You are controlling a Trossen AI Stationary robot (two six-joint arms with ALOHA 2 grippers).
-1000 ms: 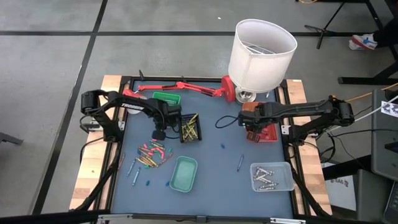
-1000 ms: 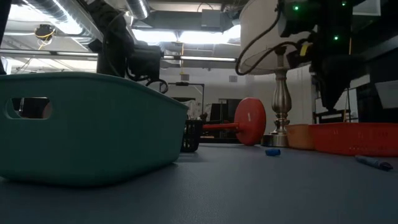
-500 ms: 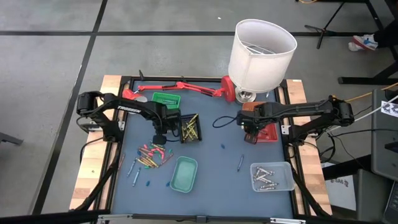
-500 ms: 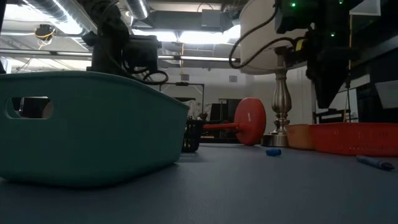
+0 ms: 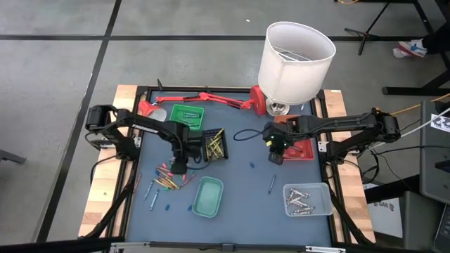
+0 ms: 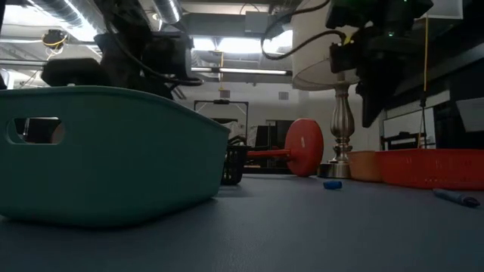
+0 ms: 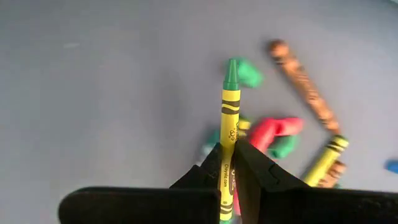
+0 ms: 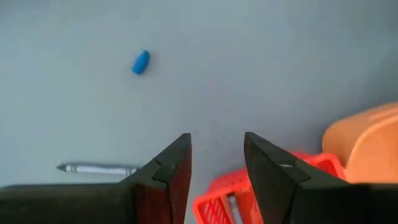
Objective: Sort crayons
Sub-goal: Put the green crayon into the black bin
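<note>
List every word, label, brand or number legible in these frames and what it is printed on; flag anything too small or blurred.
"Crayola.com": partly legible, running along the wrapper of the yellow-green crayon pinched in the left gripper.
White lettering on the left arm in the high view: too small to read.
Wrappers of the loose crayons on the table: print too blurred to read.
Nothing else legible.

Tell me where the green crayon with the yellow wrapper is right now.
The green crayon is clamped in the left gripper, above the loose crayon pile on the table's left side, beside the teal tray.

Lamp (image 5: 295,53), trays — teal (image 5: 208,196), red (image 5: 304,150)
</note>
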